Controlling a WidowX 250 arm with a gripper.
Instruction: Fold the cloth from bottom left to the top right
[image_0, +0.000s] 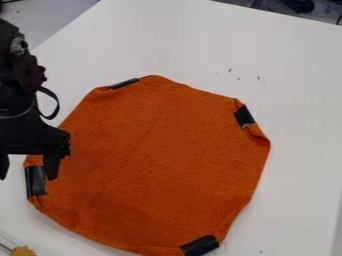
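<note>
The orange cloth (153, 160) lies spread on the white counter (300, 75), and four black strips (244, 116) are at its edge. The claw (27, 176) is by the left edge of the cloth, and its two fingers are spread well apart. One yellow thing (23, 251) is in the bottom left corner of the view
</note>
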